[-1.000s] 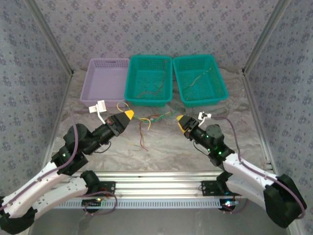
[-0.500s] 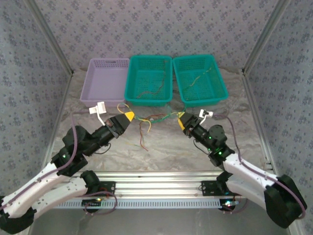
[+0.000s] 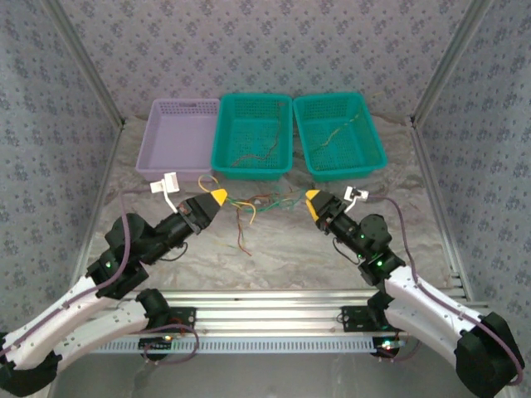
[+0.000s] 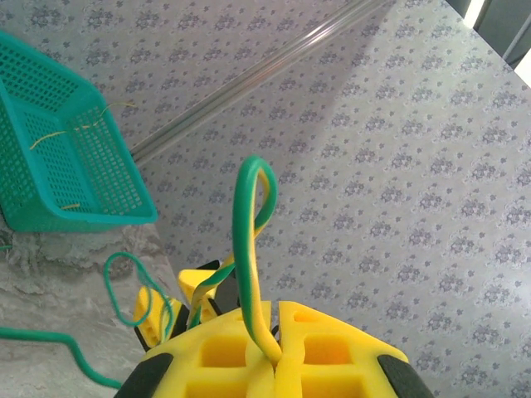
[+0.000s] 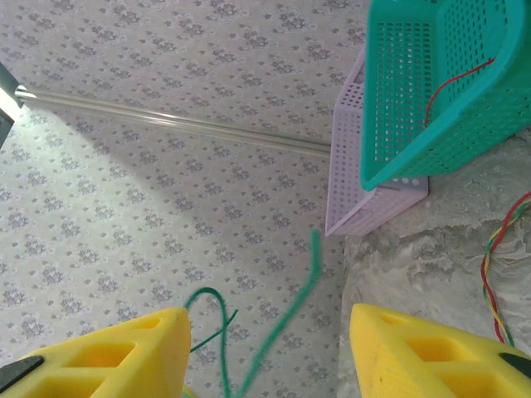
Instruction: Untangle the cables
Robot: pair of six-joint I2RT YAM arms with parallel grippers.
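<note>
Over the last second the right gripper [image 3: 313, 197] has drawn back a little from the tangle. The line that ran taut between the two arms now sags. In the right wrist view its fingers stand wide apart, and a green cable [image 5: 286, 315] hangs loose and blurred in the gap, touching neither pad.

The left gripper [image 3: 219, 195] has not shifted. In its own wrist view the fingers [image 4: 323, 348] are clenched together on a green-and-yellow loop that stands up just above the tips. It looks to be acting as the anchor, pinning one end so the other arm has something to pull against.

Some of the other cables [image 3: 255, 205] hang in the air in the space between the two grippers. They start right at the left gripper's tips and stop just short of the right one. A red and orange strand trails back from there toward the arm bases.

Beyond both grippers sit three baskets, and the two teal ones [image 3: 253, 99] already hold a few loose wires. That suggests the job is partly done.

The right gripper's move back reads as preparation for a grip. It probably needs a fresh hold on a single strand near its tips, since pulling the whole bunch would only tighten the knot.
</note>
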